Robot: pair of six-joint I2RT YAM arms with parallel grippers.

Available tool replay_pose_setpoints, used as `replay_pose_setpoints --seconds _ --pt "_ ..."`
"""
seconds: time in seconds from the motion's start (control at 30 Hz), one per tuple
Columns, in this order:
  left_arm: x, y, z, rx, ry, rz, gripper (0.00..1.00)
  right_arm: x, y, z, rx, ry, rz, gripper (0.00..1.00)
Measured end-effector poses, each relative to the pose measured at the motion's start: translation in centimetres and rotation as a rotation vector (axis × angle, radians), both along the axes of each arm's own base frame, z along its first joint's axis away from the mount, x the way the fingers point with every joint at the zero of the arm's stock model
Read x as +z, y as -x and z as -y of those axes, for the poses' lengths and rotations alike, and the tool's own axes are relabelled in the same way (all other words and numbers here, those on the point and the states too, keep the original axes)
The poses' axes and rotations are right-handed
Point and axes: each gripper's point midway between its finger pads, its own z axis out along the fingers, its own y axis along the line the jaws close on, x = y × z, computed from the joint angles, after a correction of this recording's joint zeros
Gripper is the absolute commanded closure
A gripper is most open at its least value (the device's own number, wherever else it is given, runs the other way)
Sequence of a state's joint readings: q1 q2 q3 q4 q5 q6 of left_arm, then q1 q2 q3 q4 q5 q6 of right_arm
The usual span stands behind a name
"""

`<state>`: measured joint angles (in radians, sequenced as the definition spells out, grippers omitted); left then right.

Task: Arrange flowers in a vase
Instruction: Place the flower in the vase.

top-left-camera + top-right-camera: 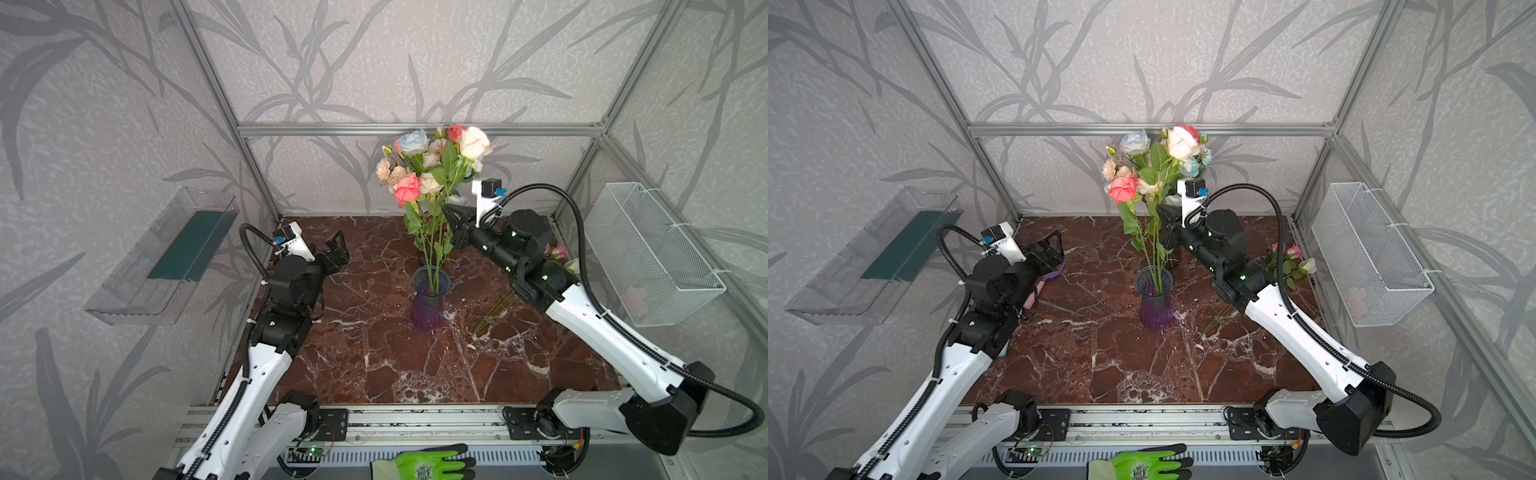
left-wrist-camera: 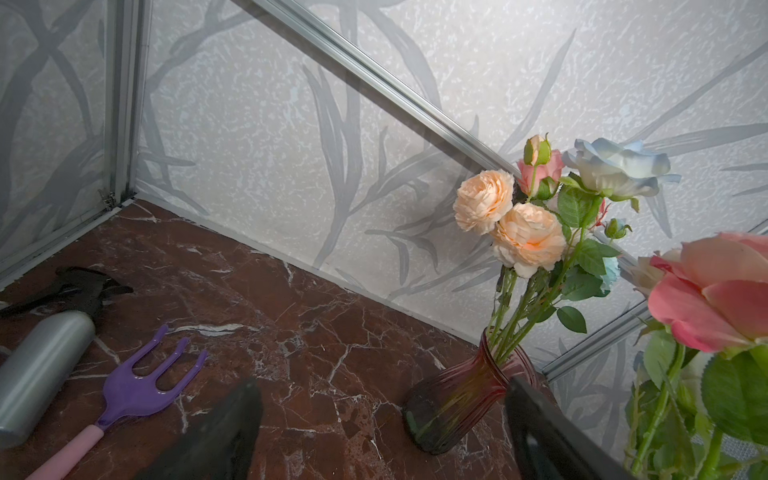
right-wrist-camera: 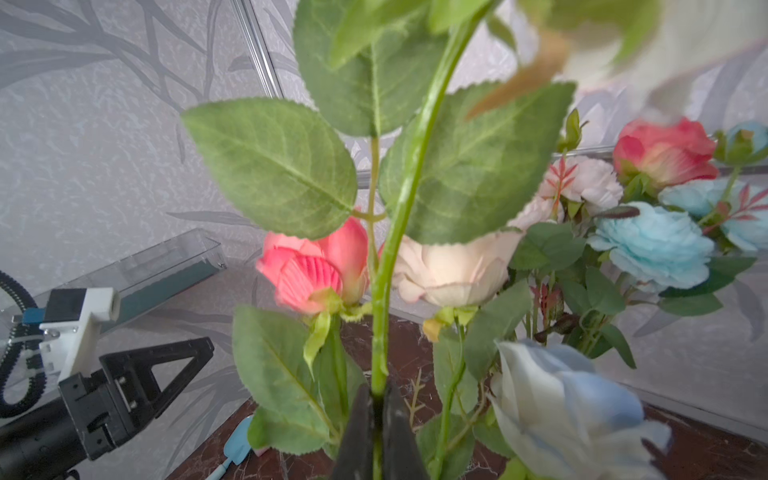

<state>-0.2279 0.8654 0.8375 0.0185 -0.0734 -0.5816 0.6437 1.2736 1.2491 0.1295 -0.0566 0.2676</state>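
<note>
Status: right claw (image 3: 379, 395) clamped on one leafy green stem (image 3: 380, 291), just right of centre in both top views; stem runs up toward the cream head (image 1: 473, 143) at upper centre. Jaws of left claw (image 1: 338, 247) wide apart, nothing in them, left of centre over the desk (image 1: 374, 365). Mid-frame: purple vase (image 1: 430, 307) upright, several stems in its mouth, coral-pink rose (image 1: 407, 189) above them. Can't tell whether the clamped stem's lower end sits in that vase. Behind it, near the back wall: reddish glass vase (image 2: 461, 399) with peach peonies (image 2: 528, 241) and a pale blue rose (image 2: 619, 168). More flowers (image 1: 1291, 259) lie on the desk at right of frame, partly hidden by the right arm. On the desk near the left claw: purple rake (image 2: 153, 374) and grey bottle (image 2: 41, 365). At the bottom edge, off the desk: green glove (image 1: 432, 463).
</note>
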Motion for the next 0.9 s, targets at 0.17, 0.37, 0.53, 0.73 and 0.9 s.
replay_pose_setpoints --seconds 0.17,0.37,0.53,0.73,0.9 --pt "0.0 -0.2 0.6 -0.032 0.025 0.001 0.1 -4.1 1.1 0.5 0.0 0.035 -0.041 0.93" --pt "-0.6 -0.6 1.2 -0.057 0.043 -0.016 0.1 -6.6 2.4 0.8 0.007 0.057 -0.067 0.8" --pt "-1.2 -0.9 1.8 -0.084 0.06 -0.033 0.1 -7.9 3.1 0.1 0.03 0.072 -0.094 0.66" --pt "-1.5 -1.3 2.6 -0.121 0.074 -0.041 0.1 -9.7 3.9 0.9 0.015 0.097 -0.137 0.57" --pt "-2.1 -1.7 3.7 -0.169 0.084 -0.057 0.1 -8.9 5.1 2.3 -0.004 0.092 -0.13 0.51"
